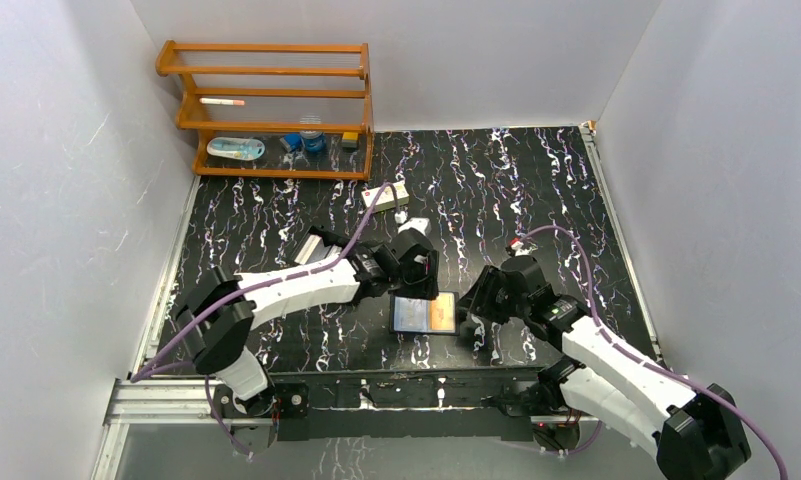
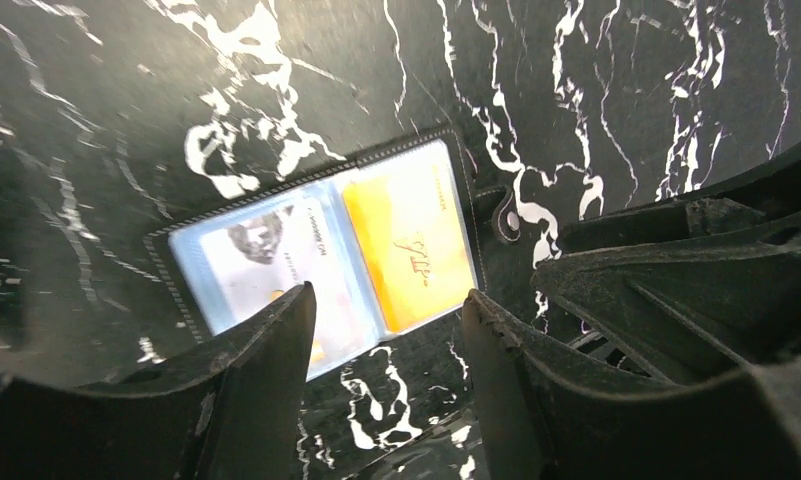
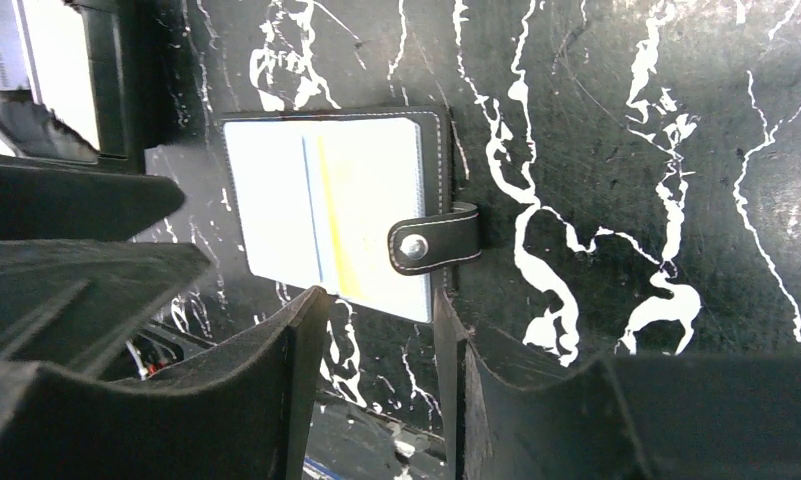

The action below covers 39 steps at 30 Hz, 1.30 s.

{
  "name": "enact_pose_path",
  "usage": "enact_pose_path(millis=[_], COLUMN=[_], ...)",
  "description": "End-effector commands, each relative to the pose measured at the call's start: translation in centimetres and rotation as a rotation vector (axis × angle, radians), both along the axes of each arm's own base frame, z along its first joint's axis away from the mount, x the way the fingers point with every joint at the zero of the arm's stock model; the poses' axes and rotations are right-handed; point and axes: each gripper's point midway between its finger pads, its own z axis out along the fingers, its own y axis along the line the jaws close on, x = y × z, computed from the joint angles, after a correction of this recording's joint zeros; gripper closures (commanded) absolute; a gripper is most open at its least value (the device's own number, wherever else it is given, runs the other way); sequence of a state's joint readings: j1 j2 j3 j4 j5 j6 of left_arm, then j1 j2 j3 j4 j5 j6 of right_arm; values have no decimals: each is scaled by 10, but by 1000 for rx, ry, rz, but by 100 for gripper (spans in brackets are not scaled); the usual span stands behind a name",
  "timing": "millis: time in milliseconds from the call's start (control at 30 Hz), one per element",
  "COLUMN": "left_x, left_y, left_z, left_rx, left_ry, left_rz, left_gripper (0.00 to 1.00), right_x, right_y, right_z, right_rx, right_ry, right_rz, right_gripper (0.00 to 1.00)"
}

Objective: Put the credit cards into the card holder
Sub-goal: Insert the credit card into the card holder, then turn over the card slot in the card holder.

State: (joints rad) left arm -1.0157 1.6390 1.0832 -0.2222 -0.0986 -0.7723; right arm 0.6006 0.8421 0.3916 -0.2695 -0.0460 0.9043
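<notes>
The card holder (image 1: 423,315) lies open and flat on the black marbled table (image 1: 536,190), in the lower middle of the overhead view, between my two grippers. In my left wrist view its left sleeve holds a pale card (image 2: 266,255) with a small picture. The right sleeve holds an orange card (image 2: 411,240) with script I cannot read. The snap tab (image 3: 436,240) folds over one edge. My left gripper (image 2: 386,320) and right gripper (image 3: 381,310) both hang released, grasping nothing. At the upper left, a wooden rack (image 1: 266,72) carries small items.
</notes>
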Motion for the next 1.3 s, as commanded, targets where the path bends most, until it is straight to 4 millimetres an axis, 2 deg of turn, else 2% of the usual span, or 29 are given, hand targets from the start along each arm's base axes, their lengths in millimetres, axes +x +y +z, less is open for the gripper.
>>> enact_pose_path(millis=[0,200,367,433,600,767,900,1067,1267], left_x=[19,21,36,38,23,1,0,3,12], left_y=[41,73,117,124,106,71,49,52,51], left_z=[33,34,57,63,65,54,47,17,-2], left_rx=[130,104,175,193,79,-97,-240,-227,-242], left_ry=[-111,-36,-99,-113,-27,119,150,173,147], left_rz=[0,11,10,-24,-61,-119,-85,1,57], left_gripper=[45,44,43,43,47,52,50,48,43], right_x=[8,12,13,14,18,29,34,34,28], right_y=[4,24,43,51,73,83,96,91,78], right_z=[29,44,46,46,35,21,14,-14,-28], right_rx=[21,53,22,15,-14,-63,-36,-115,-149], right_ry=[-43,-56,-63,-75,-65,-74,-75,-24,-20], right_rz=[-8,20,63,76,109,130,153,160,142], right_gripper=[49,53,53,53,56,68,70,75,80])
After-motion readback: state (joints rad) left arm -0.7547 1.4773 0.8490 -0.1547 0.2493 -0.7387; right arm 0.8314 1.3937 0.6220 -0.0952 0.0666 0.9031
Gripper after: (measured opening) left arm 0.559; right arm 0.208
